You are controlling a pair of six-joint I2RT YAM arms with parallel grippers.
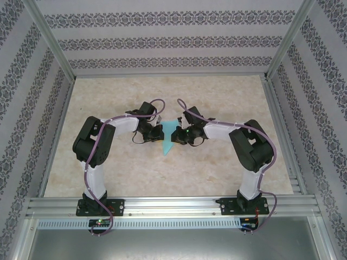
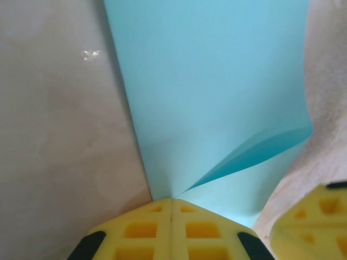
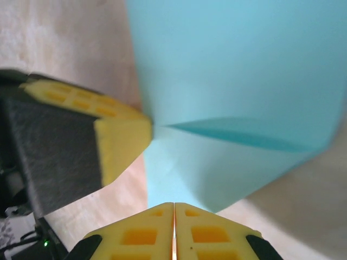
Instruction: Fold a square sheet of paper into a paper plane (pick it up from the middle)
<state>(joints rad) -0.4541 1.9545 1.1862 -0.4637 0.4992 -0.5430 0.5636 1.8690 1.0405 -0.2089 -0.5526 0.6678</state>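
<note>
**Sheet pinched at crease, flap not flat**

Square sheet of paper [image 1: 169, 138]: turquoise, lying mid-worktop [image 1: 217, 97], partly folded. One layer curls up off the layer beneath, so the crease is not pressed down.

Left gripper [image 2: 172, 201]: at the sheet's left edge, jaws closed on the paper where the crease begins.

Right gripper [image 3: 174, 205]: at the sheet's opposite side, jaws pressed together, with a corner of the sheet meeting their tips. Whether it truly pinches the paper, I cannot tell.

Risks (judgement):
- Any pull apart could tear or skew the thin sheet.
- Letting go early would let the flap spring open.
- The grippers are crowded over the sheet and may collide.
- A skewed crease would give a lopsided plane.
</note>
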